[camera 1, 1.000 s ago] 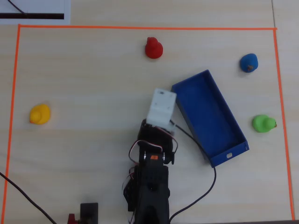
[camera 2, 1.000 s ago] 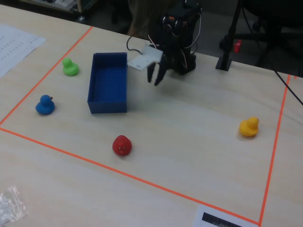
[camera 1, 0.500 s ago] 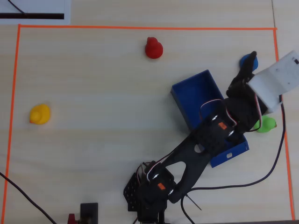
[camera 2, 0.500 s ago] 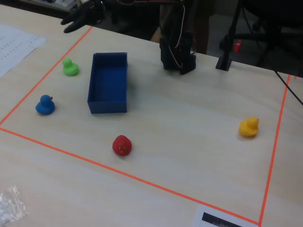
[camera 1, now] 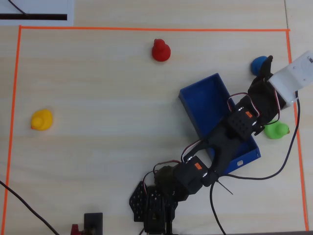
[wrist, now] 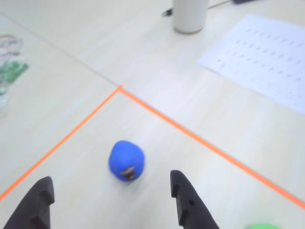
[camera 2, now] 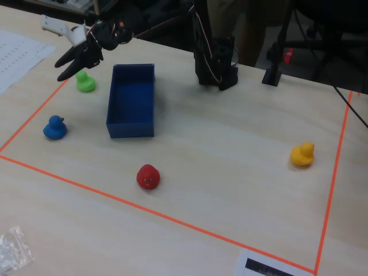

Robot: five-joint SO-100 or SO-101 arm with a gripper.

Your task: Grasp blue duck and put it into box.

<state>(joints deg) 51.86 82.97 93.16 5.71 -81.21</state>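
The blue duck (wrist: 127, 160) sits on the pale table near an orange tape corner. It also shows in the fixed view (camera 2: 54, 127) and, partly hidden by the gripper, in the overhead view (camera 1: 257, 64). My gripper (wrist: 110, 176) is open and empty. It hangs above the table with the duck just ahead of the gap between its fingers, not touching. In the fixed view the gripper (camera 2: 59, 72) is raised above the green duck, behind the blue duck. The box (camera 2: 131, 127) is a long blue tray, empty, also in the overhead view (camera 1: 201, 100), under my arm.
A green duck (camera 2: 85, 81) sits beside the box, close to my arm (camera 1: 277, 130). A red duck (camera 1: 161, 50) and a yellow duck (camera 1: 42, 120) lie farther off. Orange tape (wrist: 71, 133) borders the area. A white cylinder (wrist: 190, 14) and a paper sheet (wrist: 267, 52) lie beyond it.
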